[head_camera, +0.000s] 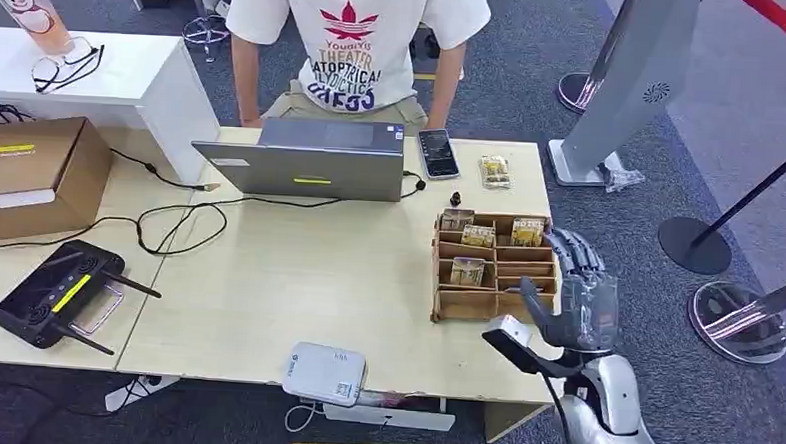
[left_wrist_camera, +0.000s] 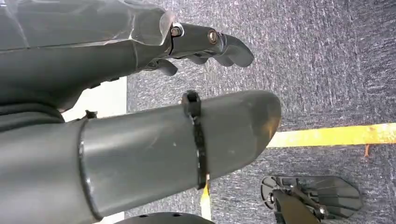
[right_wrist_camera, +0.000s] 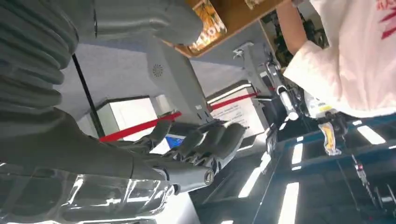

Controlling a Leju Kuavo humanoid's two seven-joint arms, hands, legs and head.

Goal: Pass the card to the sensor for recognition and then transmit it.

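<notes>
Nearest the robot, the right hand [head_camera: 578,290] is rising at about four o'clock at the light wooden table's right edge, its fingers spread apart and gripping nothing, hanging at the right edge of the wooden card rack [head_camera: 492,266]; whether a finger is actually touching the rack's side, the head view is not making clear. The right wrist view is confirming the loosely spread, slightly curled fingers [right_wrist_camera: 219,140] with nothing between them. The left hand [left_wrist_camera: 205,44] is hanging over grey carpet beside a yellow floor line [left_wrist_camera: 336,134], its fingers curling inward around nothing (the thick grey thumb is taking up much of that picture). The cards [head_camera: 467,270] are standing upright in the rack's slots, just at nine o'clock from the right hand and apart from its fingers. The white sensor box [head_camera: 324,373] is sitting at the table's near edge, at about six o'clock, well apart from the rack. Farther off, at twelve o'clock, a laptop [head_camera: 307,158] is standing open with a phone [head_camera: 438,153] beside it, and a person in a white T-shirt [head_camera: 357,40] is sitting behind them.
</notes>
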